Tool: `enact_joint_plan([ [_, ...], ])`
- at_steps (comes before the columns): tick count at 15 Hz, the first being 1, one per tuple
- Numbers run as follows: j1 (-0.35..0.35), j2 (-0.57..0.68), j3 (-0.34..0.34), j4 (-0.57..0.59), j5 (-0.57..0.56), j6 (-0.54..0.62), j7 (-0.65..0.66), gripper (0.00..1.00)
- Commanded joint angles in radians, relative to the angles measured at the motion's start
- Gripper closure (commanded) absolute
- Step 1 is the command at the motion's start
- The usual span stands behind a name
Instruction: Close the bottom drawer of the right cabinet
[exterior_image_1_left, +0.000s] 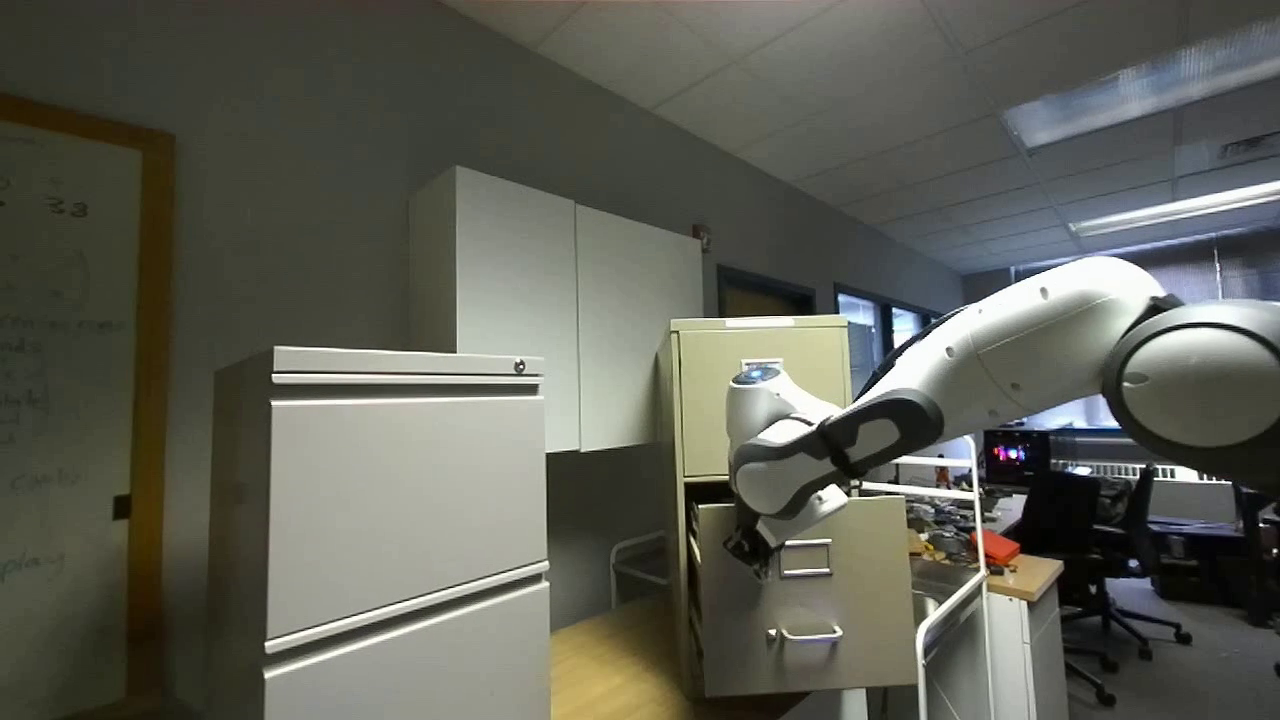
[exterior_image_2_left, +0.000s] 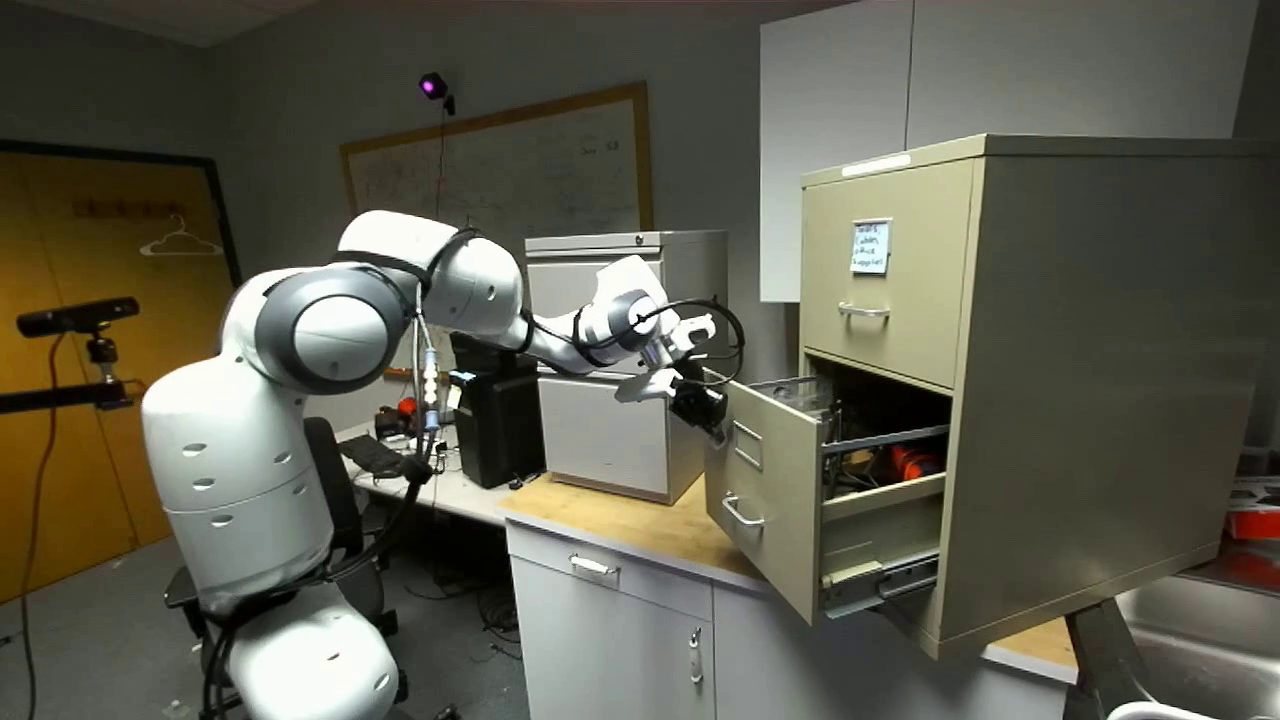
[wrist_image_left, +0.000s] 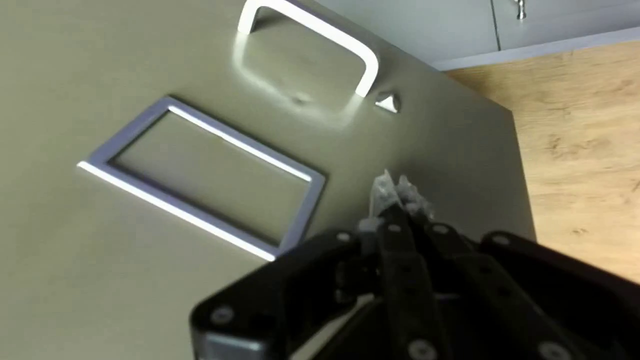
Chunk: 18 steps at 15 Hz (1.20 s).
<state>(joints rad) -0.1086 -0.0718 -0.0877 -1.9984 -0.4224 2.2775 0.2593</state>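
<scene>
The right cabinet (exterior_image_1_left: 718, 440) is a beige metal filing cabinet, and its broad side shows in an exterior view (exterior_image_2_left: 1090, 380). Its bottom drawer (exterior_image_1_left: 870, 600) stands pulled out in both exterior views (exterior_image_2_left: 785, 510), with items inside. The drawer's flat front, with its handle and empty label holder, fills much of the wrist view (wrist_image_left: 125, 65). My gripper (exterior_image_1_left: 762, 572) is at the drawer front's upper part, beside the label holder, also in an exterior view (exterior_image_2_left: 718, 435). In the wrist view the fingertips (wrist_image_left: 397, 192) are together with nothing between them. I cannot tell whether they touch the front.
The top drawer (exterior_image_2_left: 890, 290) is shut. A pale-grey cabinet (exterior_image_1_left: 400, 500) stands beside the beige one on a wooden counter (exterior_image_2_left: 640, 510). White wall cupboards (exterior_image_1_left: 515, 300) hang behind. A white metal frame (exterior_image_1_left: 975, 560) stands beside the drawer. A sink (exterior_image_2_left: 1190, 630) lies past the beige cabinet.
</scene>
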Motion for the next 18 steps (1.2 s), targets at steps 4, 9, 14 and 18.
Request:
enact_joint_plan([
  [4, -0.004, 0.319, -0.051, 0.310, -0.236, 0.039, 0.188, 1.00],
  [9, 0.000, 0.451, -0.139, 0.510, -0.258, 0.014, 0.241, 1.00],
  [14, -0.026, 0.576, -0.186, 0.685, -0.155, -0.012, 0.220, 1.00],
  [18, -0.037, 0.661, -0.220, 0.813, -0.080, -0.044, 0.217, 1.00],
])
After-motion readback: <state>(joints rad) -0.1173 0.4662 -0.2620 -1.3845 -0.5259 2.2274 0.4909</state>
